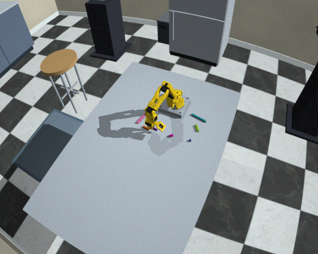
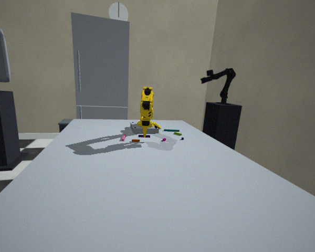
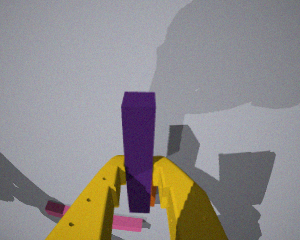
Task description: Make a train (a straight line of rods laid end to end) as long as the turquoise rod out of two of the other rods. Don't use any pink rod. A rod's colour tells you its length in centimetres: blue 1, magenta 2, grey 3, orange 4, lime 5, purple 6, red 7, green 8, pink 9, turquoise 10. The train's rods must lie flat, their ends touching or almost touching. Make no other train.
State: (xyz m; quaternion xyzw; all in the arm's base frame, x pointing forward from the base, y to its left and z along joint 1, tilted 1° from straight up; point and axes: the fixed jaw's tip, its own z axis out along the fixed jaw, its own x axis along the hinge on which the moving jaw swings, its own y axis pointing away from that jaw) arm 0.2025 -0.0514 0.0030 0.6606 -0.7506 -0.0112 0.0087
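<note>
My gripper is shut on the purple rod, which sticks out forward between the yellow fingers. In the top view the gripper points down, low over the table, with the purple rod at its tip. The orange rod lies just to its left, close to the purple rod's end. The pink rod lies behind, left of the arm. The turquoise rod lies to the right of the arm's base. In the exterior view the purple rod is level, just behind the orange rod.
A lime rod, a magenta rod and a small blue rod lie to the right of the gripper. The arm's grey base plate stands behind. A stool and a chair stand off the table's left side.
</note>
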